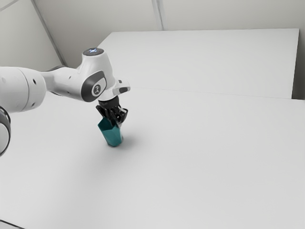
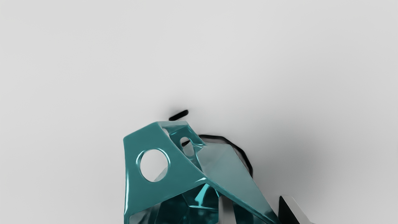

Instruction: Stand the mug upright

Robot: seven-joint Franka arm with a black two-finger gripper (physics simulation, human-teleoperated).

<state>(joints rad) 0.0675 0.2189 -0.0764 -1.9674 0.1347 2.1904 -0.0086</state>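
Observation:
The teal, angular mug stands on its base end in the exterior view, leaning, with its mouth up toward the exterior view's left. Above it the black gripper reaches down to the rim. In the wrist view, faceted teal walls with round holes belong to the mug, and its dark inside faces the camera. One fingertip of the gripper is inside the mouth and the other outside, with the mug's wall pinched between them. The lower parts of the fingers' contact are partly hidden.
A broad white table surrounds the mug, and a pale wall rises behind. Beside the mug lies a short black mark; a black curved edge shows behind its wall. The arm comes in from the exterior view's left.

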